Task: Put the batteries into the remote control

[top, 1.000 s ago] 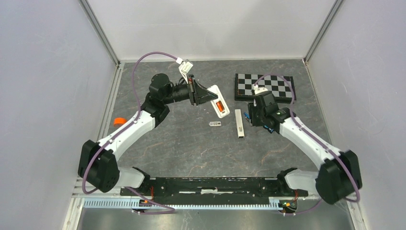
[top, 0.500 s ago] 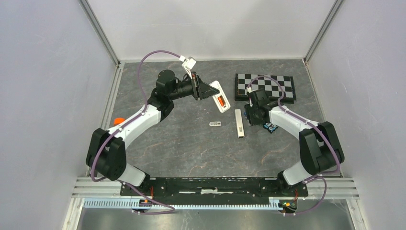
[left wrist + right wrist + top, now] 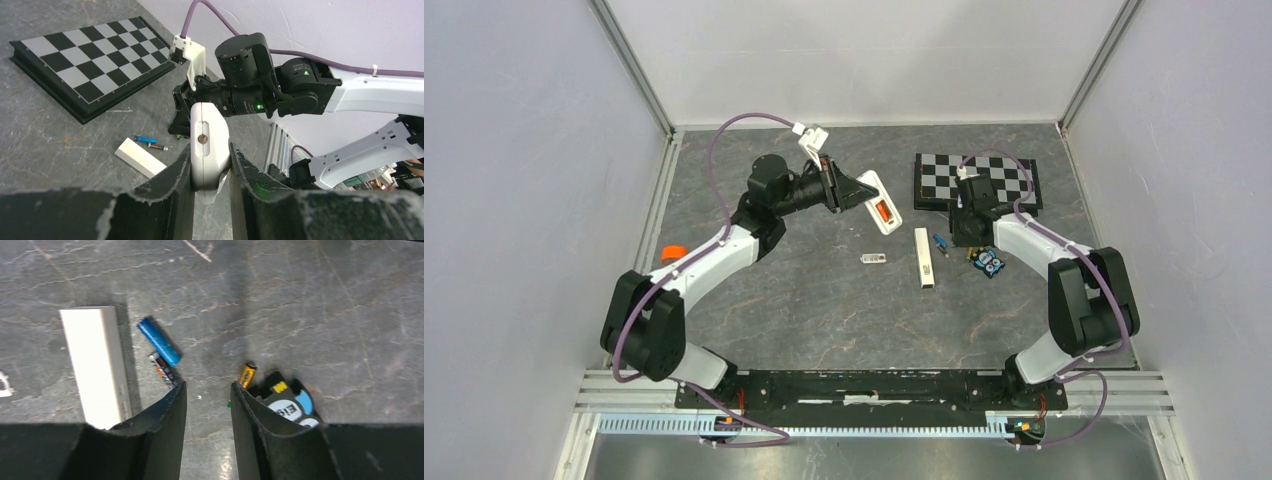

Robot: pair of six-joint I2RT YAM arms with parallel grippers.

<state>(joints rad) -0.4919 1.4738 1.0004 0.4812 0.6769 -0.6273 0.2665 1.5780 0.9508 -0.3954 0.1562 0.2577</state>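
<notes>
Far to the left of the white bar (image 3: 922, 257), by the edge of the table (image 3: 804, 300), lies a small orange object (image 3: 672, 252). Nearer to the bar, up and to its left in the top view, my left gripper (image 3: 854, 190) is pinching the remote control (image 3: 209, 125). My wrist camera shows both fingers (image 3: 175, 175) pressed against its sides. The remote's open back faces up, and something orange-red shows in the recess. A small clear piece (image 3: 873, 258) lies on the table just left of the bar.

Just to the right of the bar's far end are two of the batteries (image 3: 159, 341), a blue one and a darker one with orange on it. They lie close together, apart from the bar. My right gripper (image 3: 207, 386) hangs over the table right of the bar, its fingers spread with only bare table between them. The darker cell sits at the tip of one finger. Right of the other finger, further from the bar, a gold-tipped cell (image 3: 246, 374) lies against a dark pack (image 3: 292, 402) with round blue-and-white labels. The checkerboard (image 3: 976, 180) lies beyond the bar, up and to its right.
</notes>
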